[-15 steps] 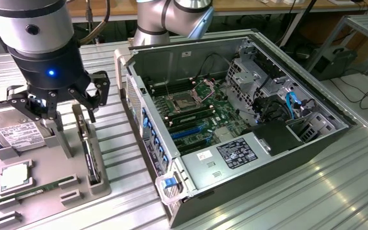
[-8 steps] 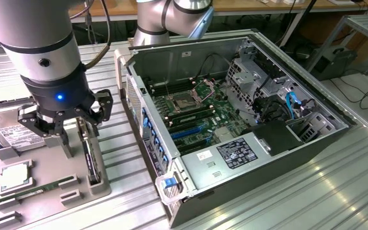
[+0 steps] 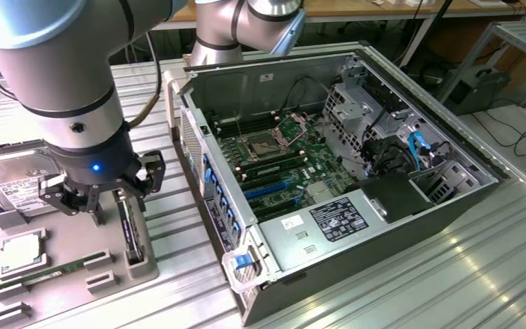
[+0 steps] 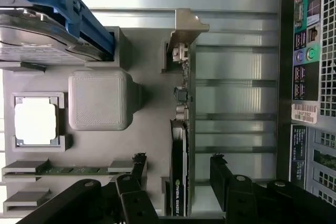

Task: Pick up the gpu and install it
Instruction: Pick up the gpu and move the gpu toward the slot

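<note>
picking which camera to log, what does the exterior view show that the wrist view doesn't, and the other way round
Exterior view: the motherboard inside the open computer case, and the arm. Wrist view: the case's rear port panel and the label on the gpu edge. Shared: the gray tray, the gpu standing on edge in it, the hard drive, the cpu, and the open gripper straddling the gpu.

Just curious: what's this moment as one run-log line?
end effector: open | over: thin green-and-black gpu card, on edge in grey plastic tray | held: nothing | install: not done
</note>
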Controlling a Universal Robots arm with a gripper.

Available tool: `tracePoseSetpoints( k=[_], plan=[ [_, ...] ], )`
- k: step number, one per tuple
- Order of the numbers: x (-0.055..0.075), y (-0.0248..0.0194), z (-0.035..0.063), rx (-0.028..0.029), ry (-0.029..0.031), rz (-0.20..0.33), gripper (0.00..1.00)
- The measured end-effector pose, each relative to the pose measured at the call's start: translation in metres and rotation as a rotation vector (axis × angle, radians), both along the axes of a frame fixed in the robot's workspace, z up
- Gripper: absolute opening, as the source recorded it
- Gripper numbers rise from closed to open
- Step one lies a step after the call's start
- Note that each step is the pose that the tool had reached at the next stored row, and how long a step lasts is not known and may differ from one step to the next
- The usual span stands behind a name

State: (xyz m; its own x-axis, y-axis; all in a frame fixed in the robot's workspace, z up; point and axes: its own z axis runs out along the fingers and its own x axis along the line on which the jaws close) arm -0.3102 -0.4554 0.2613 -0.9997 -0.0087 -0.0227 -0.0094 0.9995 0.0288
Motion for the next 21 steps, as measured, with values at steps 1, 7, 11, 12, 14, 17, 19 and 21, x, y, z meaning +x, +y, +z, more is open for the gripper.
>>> tracePoseSetpoints(
  k=[1, 7, 11, 12, 14, 17, 19, 21],
  plan=[
    [0.000, 0.0000, -0.0021, 0.0001, -0.0001, 0.000, 0.60],
    [0.000, 0.0011, -0.0155, -0.0014, 0.0000, 0.000, 0.60],
    [0.000, 0.0034, -0.0229, -0.0016, 0.0000, 0.000, 0.60],
    [0.000, 0.0035, -0.0246, -0.0017, 0.0000, 0.000, 0.60],
    [0.000, 0.0038, -0.0279, -0.0020, 0.0000, -0.002, 0.60],
    [0.000, 0.0062, -0.0328, -0.0039, 0.0000, -0.010, 0.60],
    [0.000, 0.0070, -0.0363, -0.0046, 0.0000, -0.020, 0.60],
    [0.000, 0.0075, -0.0388, -0.0048, 0.0000, -0.029, 0.60]
  ],
)
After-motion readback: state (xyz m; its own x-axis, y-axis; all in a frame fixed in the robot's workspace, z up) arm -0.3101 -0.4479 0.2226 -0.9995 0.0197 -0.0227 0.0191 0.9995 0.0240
